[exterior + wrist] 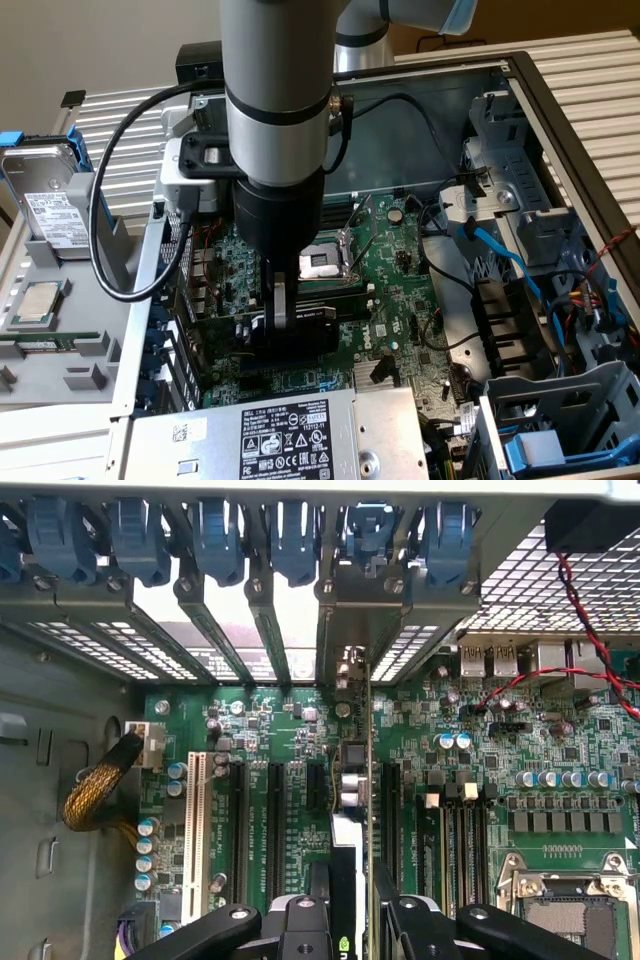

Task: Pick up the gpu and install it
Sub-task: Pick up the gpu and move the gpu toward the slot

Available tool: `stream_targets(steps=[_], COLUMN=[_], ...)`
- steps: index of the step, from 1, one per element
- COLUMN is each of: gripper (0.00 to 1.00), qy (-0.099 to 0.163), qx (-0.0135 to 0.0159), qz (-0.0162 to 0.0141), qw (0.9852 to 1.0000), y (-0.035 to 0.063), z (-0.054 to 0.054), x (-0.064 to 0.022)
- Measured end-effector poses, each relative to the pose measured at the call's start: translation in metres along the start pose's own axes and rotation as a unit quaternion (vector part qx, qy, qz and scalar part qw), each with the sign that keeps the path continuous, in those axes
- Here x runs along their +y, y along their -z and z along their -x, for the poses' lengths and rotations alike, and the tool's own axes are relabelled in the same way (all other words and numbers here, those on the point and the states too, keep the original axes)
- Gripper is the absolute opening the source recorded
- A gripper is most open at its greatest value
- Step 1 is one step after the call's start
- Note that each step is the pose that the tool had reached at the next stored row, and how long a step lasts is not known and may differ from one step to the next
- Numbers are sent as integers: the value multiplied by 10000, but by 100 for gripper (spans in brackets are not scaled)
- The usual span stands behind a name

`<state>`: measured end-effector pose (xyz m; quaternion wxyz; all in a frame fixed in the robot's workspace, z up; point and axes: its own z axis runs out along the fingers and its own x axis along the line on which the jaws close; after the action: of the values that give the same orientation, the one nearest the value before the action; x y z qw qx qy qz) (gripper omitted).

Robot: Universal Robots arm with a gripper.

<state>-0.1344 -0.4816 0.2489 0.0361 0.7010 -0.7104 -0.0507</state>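
Gripper (352,920) of mine clamped the gpu (356,780) edge-on, low inside the open computer case (560,120).
Jaws were partly closed on the card, which stood upright over the motherboard (560,780) among the expansion slots (275,810); beyond it, its bracket end reached toward the blue slot latches (290,535) at the rear wall.

A computer repair bench is showing itself: an opened grey metal desktop case (560,110), a bare silver hard drive (48,200) lying beside it
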Motion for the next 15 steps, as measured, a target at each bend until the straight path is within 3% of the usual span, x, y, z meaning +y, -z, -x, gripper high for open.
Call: stream_targets(steps=[15], gripper=[27], qy=[0], qx=[1], qz=[-4], qw=[10000], y=[-6], z=[0], x=[0])
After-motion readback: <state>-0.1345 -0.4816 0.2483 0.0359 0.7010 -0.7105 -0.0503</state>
